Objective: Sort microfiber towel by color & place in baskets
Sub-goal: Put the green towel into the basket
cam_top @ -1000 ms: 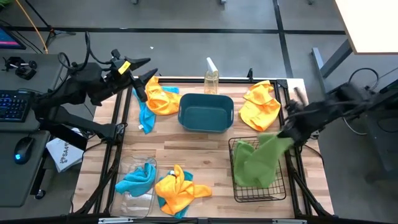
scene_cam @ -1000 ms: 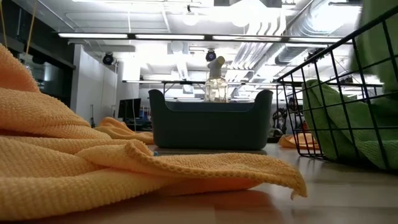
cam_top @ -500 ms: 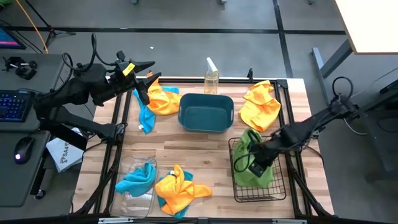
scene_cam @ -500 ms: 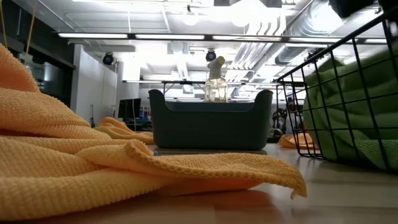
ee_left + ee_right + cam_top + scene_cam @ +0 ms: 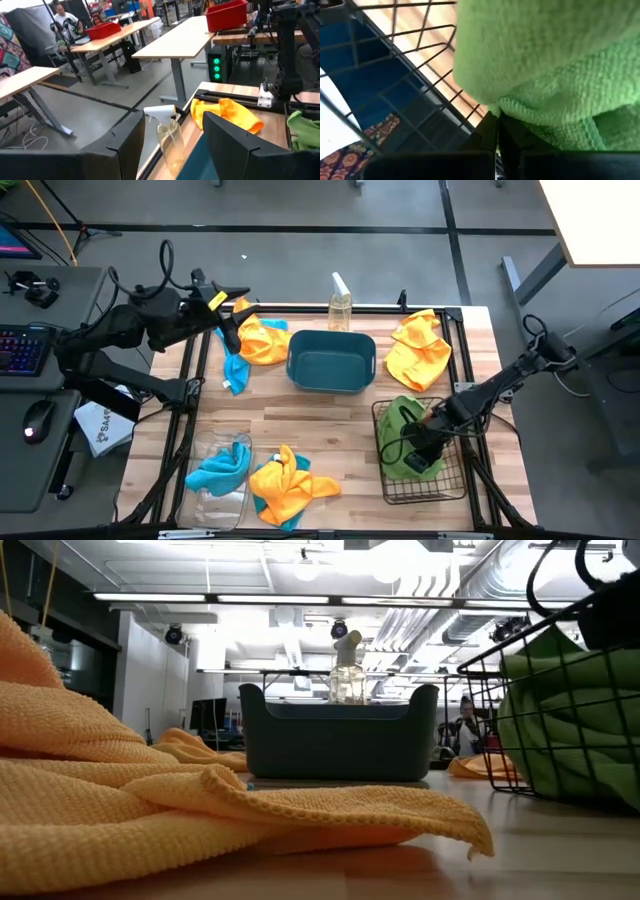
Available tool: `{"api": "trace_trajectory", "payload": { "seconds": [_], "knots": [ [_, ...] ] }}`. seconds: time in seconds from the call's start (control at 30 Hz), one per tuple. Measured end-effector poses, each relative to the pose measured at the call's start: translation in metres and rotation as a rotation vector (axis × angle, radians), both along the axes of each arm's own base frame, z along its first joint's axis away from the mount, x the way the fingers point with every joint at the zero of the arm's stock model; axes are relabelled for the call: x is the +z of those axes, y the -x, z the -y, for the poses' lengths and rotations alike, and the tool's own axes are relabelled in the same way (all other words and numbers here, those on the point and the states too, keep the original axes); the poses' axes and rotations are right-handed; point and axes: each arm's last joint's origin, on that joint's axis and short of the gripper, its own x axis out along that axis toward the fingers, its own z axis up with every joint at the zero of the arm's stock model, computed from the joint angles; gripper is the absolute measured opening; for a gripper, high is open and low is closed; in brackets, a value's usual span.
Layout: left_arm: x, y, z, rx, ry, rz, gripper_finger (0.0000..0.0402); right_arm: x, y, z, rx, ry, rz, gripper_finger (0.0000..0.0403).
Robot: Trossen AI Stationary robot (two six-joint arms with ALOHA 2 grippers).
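My right gripper (image 5: 425,448) is down inside the black wire basket (image 5: 386,485), shut on a green towel (image 5: 403,432) that lies bunched in it. The right wrist view shows the green towel (image 5: 545,70) filling the picture above the shut gripper (image 5: 496,131). My left gripper (image 5: 228,315) hangs open and raised over the table's far left corner, above a yellow towel (image 5: 262,340) and a blue towel (image 5: 235,370). The teal tub (image 5: 331,360) stands at the middle far side. The clear bin (image 5: 203,498) at the near left holds a blue towel (image 5: 222,467). My right gripper pinches a folded edge of the green towel (image 5: 520,112) between its two shut fingers (image 5: 487,132). The fingers slant down into the basket from the table's right side. The towel rests bunched inside the basket, slack, against the wire wall (image 5: 427,92).
A yellow towel with blue cloth under it (image 5: 285,480) lies at the near edge beside the clear bin. Another yellow towel (image 5: 417,348) lies at the far right. A clear spray bottle (image 5: 340,305) stands behind the tub. Bare wood shows between tub and near towels.
My right gripper has come down fast from above the table's right side into the wire basket, tipping more steeply downward and staying shut. The green towel, which hung spread below it over the basket, now sits bunched inside the basket.
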Motion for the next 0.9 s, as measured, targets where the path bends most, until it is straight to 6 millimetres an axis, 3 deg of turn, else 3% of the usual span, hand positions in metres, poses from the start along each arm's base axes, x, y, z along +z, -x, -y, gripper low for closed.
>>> {"api": "trace_trajectory", "payload": {
  "seconds": [0.3,0.47,0.6,0.73,0.9],
  "knots": [
    [-0.001,0.000,0.000,0.003,0.006,-0.007,0.0188,-0.012,0.002,0.008,-0.102,0.137,0.023,0.0007],
    [-0.001,0.000,0.000,0.003,0.006,-0.006,0.0188,-0.006,-0.004,0.009,-0.142,0.121,0.037,0.0067],
    [-0.001,0.000,0.000,0.003,0.006,-0.006,0.0188,0.013,-0.012,0.002,-0.067,0.045,0.092,0.0143],
    [-0.001,0.000,0.000,0.003,0.006,-0.006,0.0188,0.046,-0.020,-0.007,0.069,-0.118,0.138,0.0215],
    [-0.001,0.000,0.000,0.003,0.006,-0.006,0.0188,0.092,-0.030,-0.008,0.167,-0.228,0.216,0.0257]
  ]
}}
